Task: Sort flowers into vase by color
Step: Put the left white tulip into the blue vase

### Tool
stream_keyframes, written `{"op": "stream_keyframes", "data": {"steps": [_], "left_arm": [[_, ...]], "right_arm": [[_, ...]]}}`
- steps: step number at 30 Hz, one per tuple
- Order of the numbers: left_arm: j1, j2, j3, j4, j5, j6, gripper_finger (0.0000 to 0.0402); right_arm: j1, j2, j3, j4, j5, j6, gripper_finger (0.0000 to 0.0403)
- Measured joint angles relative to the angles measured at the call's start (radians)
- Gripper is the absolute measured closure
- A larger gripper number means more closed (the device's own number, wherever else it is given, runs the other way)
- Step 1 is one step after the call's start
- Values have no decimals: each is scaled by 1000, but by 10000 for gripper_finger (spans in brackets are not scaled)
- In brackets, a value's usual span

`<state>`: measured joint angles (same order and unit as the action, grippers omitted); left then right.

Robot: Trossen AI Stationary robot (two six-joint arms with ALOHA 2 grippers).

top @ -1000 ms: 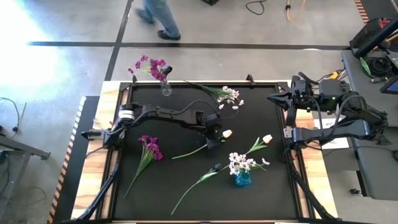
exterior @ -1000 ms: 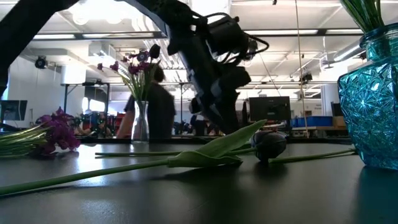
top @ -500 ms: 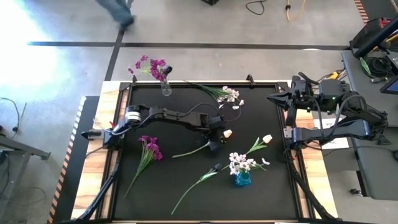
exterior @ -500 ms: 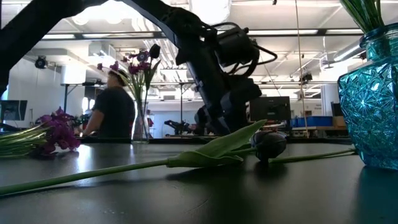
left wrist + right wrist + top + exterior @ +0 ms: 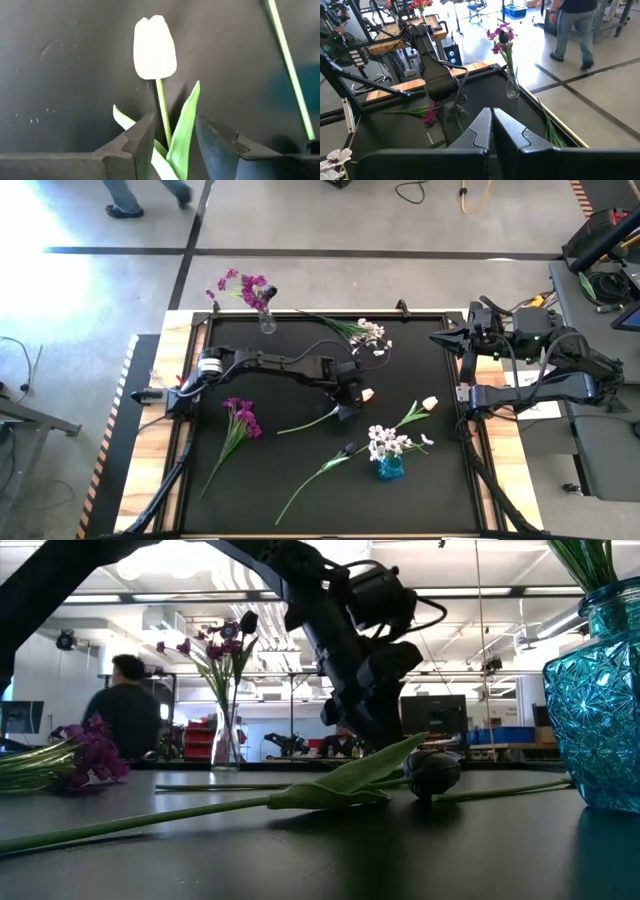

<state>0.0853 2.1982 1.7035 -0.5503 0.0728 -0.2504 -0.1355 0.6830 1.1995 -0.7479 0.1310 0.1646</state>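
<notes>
A cream-white tulip lies on the black mat, its stem running toward the near left. My left gripper hangs over the stem just behind the bud. In the left wrist view the open gripper stands with one finger on either side of the stem and a leaf, below the bud, touching neither as far as I can see. My right gripper is shut and waits at the table's right edge.
A glass vase with magenta flowers stands at the far edge. A blue vase holds white blossoms. Lying on the mat are a magenta spray, a white spray, a second tulip and a dark-bud flower.
My left gripper has shifted slightly toward the table's right, closer to the tulip's bud. The flowers have kept their places. A person beyond the far edge has walked to the left.
</notes>
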Motion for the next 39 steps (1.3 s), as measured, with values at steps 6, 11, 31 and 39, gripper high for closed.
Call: {"op": "stream_keyframes", "data": {"steps": [6, 11, 31, 39], "left_arm": [[1, -8, -5, 4, 50, 6, 264], [0, 25, -14, 15, 27, 8, 264], [4, 26, -20, -13, -10, 69, 396], [17, -204, -28, 62, -90, 77, 400]], "right_arm": [[0, 0, 0, 0, 0, 0, 394], [0, 0, 0, 0, 0, -6, 394], [0, 1, 0, 0, 1, -8, 394], [0, 3, -5, -2, 0, -10, 394]]}}
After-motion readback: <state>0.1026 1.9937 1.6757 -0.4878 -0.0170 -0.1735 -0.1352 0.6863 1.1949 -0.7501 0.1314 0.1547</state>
